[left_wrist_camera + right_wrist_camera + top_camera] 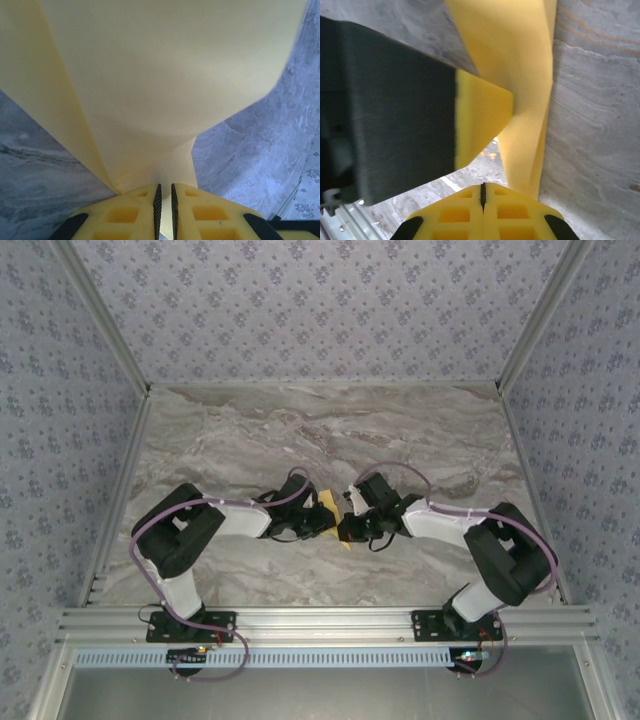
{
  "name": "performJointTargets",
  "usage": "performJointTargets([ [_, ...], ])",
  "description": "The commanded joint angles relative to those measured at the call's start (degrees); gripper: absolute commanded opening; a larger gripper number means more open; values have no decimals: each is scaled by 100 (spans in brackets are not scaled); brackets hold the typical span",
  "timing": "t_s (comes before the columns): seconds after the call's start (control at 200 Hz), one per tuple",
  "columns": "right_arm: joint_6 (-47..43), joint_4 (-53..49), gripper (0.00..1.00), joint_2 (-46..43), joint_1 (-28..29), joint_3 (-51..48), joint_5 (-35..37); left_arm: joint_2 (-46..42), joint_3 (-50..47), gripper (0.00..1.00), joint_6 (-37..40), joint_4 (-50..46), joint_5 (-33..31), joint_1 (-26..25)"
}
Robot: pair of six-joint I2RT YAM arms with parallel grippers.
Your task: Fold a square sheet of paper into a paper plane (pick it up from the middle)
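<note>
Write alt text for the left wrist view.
The left gripper, jaws nearly together, is closing on the square sheet of paper, which curves upward and widens across the top. Grey marbled table lies on either side.

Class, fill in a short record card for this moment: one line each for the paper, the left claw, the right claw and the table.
Paper: square sheet of paper, yellow, curved, not lying flat
Left claw: closing on the sheet's lower edge
Right claw: shut; the sheet runs beside it, grip unclear
Table: grey marble pattern
</note>
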Motion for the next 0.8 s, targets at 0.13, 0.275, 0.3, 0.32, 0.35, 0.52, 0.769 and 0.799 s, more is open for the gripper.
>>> performJointTargets([
  [0.13,82,51,0,352,-62,98,42,246,-63,18,-19,-720,-379,-17],
  [0.275,39,-35,0,416,-86,6,7,260,-56,17,-33,-775,-420,-18],
  [0.3,27,-50,0,404,-81,-17,3,266,-45,17,-41,-806,-434,-16],
  [0.32,21,-64,0,390,-85,-54,-6,268,-29,16,-41,-836,-442,-16],
  [0.35,6,-86,0,360,-88,-95,-18,287,-5,14,-41,-900,-462,-15],
  [0.52,21,-175,0,150,-79,-408,-231,304,42,13,-72,-1174,-624,-8],
  [0.769,69,-433,0,-151,-88,-899,-224,364,2,12,-199,-1330,-740,1],
  [0.799,78,-476,0,-166,-87,-949,-209,365,-6,12,-199,-1336,-739,1],
])
